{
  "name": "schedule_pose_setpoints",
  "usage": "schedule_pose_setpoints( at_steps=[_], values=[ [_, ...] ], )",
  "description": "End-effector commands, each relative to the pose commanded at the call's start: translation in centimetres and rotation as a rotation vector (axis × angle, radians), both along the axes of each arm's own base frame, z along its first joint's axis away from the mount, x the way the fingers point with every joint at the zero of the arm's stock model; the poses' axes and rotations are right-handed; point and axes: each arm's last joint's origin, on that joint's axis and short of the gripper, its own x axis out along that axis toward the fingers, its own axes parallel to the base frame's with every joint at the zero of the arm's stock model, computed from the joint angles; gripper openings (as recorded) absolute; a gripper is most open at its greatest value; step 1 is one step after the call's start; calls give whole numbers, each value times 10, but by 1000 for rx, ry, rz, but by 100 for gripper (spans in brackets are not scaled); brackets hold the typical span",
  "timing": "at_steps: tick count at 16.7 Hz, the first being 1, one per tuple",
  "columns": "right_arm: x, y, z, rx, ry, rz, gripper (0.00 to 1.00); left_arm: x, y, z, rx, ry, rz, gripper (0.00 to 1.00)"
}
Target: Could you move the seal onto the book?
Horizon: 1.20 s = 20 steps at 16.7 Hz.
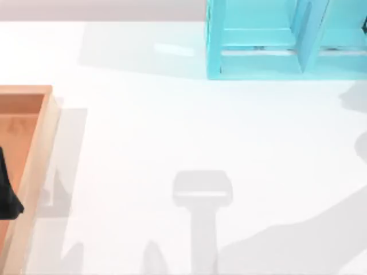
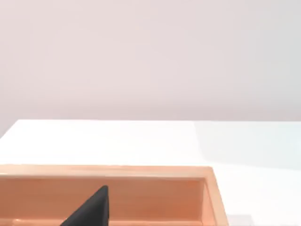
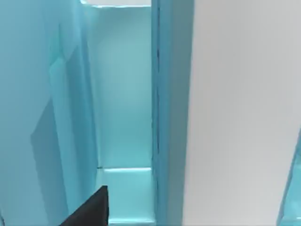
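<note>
Wooden tray at 9 o'clock on the white surface; my left fingers over its inside, a dark tip showing, spread not discernible. Cyan shelf unit at 1 o'clock; my right fingers close against its compartments, spread not discernible. Seal and book: position cannot be told.

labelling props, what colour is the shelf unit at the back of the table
Light cyan shelf unit, a pale blue-green all over. The top view shows it best.
</note>
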Motion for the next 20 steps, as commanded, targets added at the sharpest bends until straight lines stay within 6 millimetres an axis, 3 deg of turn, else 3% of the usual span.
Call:
schedule_pose_setpoints(
  at_steps=[4,10,20],
  values=[
    [35,0,-2,0,-1,0,100,0,0,0,0,0,0,100],
    [42,1,-3,0,1,0,100,0,0,0,0,0,0,100],
    [42,1,-3,0,1,0,25,0,0,0,0,0,0,100]
  ],
)
